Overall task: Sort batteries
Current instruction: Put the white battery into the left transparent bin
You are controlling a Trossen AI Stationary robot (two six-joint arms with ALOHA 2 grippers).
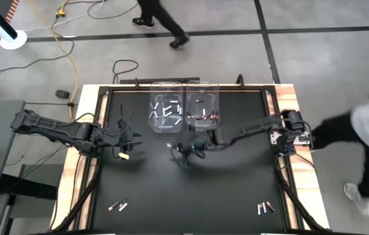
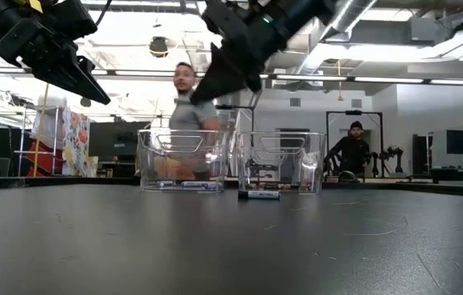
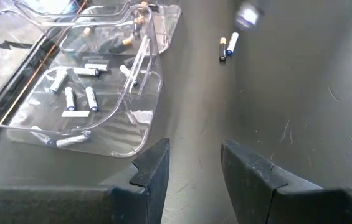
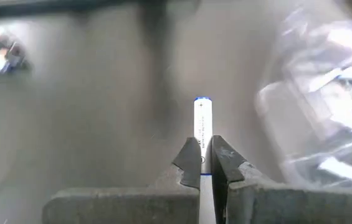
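Carrying the white battery (image 4: 201, 127) to the correct clear bin is, in my judgement, the step in hand, and to do it well the right arm should travel toward the far side of the black table (image 1: 191, 196), stop over the left bin (image 1: 166, 115), where the other white batteries (image 1: 169, 112) lie, and let go only when the battery hangs inside the walls, low enough that it does not bounce out. The right bin (image 1: 202, 111), just beside the left one at the far middle of the table, holds darker, reddish batteries (image 1: 205, 117), so it seems the wrong place for a white one. The right arm reaches from the right edge of the table toward the middle, and the right gripper (image 1: 185, 154) is held above the table surface, just on the near side of the two bins; its fingers are closed on the white battery, which sticks out forward between them with a blue end cap at its tip. The left arm comes from the left edge, and the left gripper (image 3: 192, 163) hangs above the table to the left of the bins, its fingers a little apart with nothing between them. More batteries wait well apart from the bins: one small group (image 1: 118, 206) near the left near corner and another small group (image 1: 265, 207) near the right near corner. People walk in the room beyond the table, away from the arms.
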